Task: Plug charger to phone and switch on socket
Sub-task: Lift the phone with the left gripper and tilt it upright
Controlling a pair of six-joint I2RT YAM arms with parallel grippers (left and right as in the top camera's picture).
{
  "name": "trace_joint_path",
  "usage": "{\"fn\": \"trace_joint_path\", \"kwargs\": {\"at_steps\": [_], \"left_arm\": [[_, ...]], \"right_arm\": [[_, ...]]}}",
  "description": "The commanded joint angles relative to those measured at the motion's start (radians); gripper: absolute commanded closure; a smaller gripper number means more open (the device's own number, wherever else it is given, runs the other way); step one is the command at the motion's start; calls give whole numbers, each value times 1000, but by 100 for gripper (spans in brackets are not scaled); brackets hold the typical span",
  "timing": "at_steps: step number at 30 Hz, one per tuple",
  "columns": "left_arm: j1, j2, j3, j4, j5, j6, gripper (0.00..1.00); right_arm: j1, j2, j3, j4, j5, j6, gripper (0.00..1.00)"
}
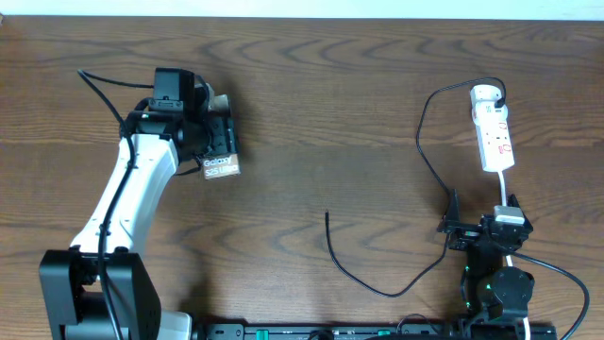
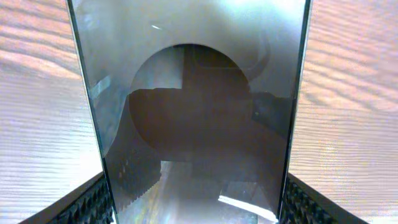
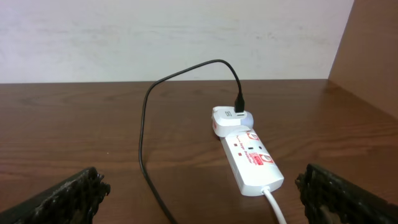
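Two grippers are engaging: the left gripper (image 2: 198, 202) is clamping the phone (image 1: 221, 166), and the right gripper (image 3: 199, 196) is gaping wide before the socket (image 3: 252, 158). The charger (image 3: 142, 137) is trailing loose between them.

Even, soft light falls on the worktop (image 1: 359, 113) with faint shadows, the overhead view sharp, while the phone (image 2: 199, 124) fills the left wrist view, its glossy face blurred, hazy with reflections.

The socket (image 3: 252, 158) lies on the brown worktop (image 3: 74, 130), right of centre, its white cord (image 3: 273, 205) leaving the near end. A white plug (image 3: 229, 119) sits at its far end. The charger (image 3: 144, 143) arcs up from it, then left and nearer. The right pincer (image 3: 202, 190) has its fingers (image 3: 74, 196) wide apart in the near corners.
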Motion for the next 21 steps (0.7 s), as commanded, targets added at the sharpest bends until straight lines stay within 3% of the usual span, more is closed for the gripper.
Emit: {"fn": "trace_joint_path", "kwargs": {"at_steps": [1,11,17,21], "left_arm": [[10,-26,39,14,139,-119,93],[127,-26,39,179,698,-364,92],[176,-26,39,317,916,-727,93],[181,-26,39,337,938,-999,93]], "right_arm": [[14,-2,-1,-3,5,-14,1],[14,-2,-1,-3,5,-14,1],[14,-2,-1,-3,5,-14,1],[14,-2,-1,-3,5,-14,1]]}}
